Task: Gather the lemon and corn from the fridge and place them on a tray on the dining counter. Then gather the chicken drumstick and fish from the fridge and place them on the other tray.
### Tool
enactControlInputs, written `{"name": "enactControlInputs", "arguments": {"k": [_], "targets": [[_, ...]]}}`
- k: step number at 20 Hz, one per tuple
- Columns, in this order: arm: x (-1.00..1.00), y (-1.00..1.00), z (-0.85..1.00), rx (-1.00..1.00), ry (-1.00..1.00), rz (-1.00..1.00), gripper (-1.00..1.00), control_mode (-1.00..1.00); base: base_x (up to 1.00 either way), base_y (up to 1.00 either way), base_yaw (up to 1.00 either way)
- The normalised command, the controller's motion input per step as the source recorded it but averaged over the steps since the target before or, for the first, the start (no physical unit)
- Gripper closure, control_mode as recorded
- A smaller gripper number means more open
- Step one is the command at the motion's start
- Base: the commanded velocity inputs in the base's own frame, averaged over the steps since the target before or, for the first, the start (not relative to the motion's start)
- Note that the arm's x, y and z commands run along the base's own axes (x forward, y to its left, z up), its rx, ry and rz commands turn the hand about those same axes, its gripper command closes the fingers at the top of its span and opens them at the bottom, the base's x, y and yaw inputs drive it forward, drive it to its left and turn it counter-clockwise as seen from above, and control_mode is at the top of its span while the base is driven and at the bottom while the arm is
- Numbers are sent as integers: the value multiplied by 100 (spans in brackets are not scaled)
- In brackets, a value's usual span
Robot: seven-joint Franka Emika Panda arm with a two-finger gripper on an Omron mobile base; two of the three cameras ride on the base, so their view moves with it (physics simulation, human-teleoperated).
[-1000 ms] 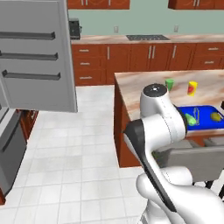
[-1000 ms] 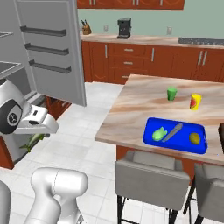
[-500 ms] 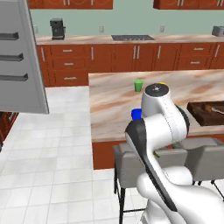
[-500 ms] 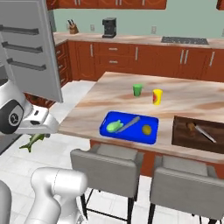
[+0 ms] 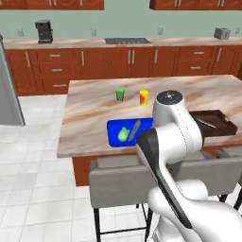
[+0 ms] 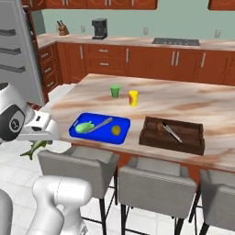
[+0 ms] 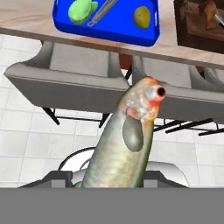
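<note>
The fingers [image 7: 116, 186] were clamped on the fish [image 7: 124, 135], which stood up between them in the hand view, head and eye toward the table [image 6: 193, 103]; from the right base view the fish [image 6: 33, 148] hung below the hand, off the table's left end and lower than its top, above the floor. Next along sat the blue tray [image 6: 98, 129], already carrying the corn [image 6: 84, 126], a utensil and the lemon [image 6: 116, 130], so it was judged finished and not the place for this load. Behind it stood a green cup [image 6: 114, 91] and a yellow cup [image 6: 133, 97]. Further right lay the brown tray [image 6: 172, 136], holding what looked like the drumstick [image 6: 160, 125] and a knife, though that end was too small to be sure. To do the step well, the arm would need to lift the fish clear of the chair backs [image 6: 75, 167] and table edge, pass over the blue tray without brushing the cups, lower over bare tray floor beside the knife, and let go only once the fish lay low and flat.
</note>
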Motion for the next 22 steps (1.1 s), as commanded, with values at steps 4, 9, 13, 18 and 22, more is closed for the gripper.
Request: {"name": "enactControlInputs", "arguments": {"k": [4,9,13,18,22], "targets": [[0,0,0,0,0,0,100,100,37,-70,-9],[0,0,0,0,0,0,100,100,49,-64,-9],[0,0,0,0,0,0,100,100,43,-70,-8],[0,0,0,0,0,0,100,100,57,-62,-7],[0,0,0,0,0,0,100,100,79,-47,-4]]}}
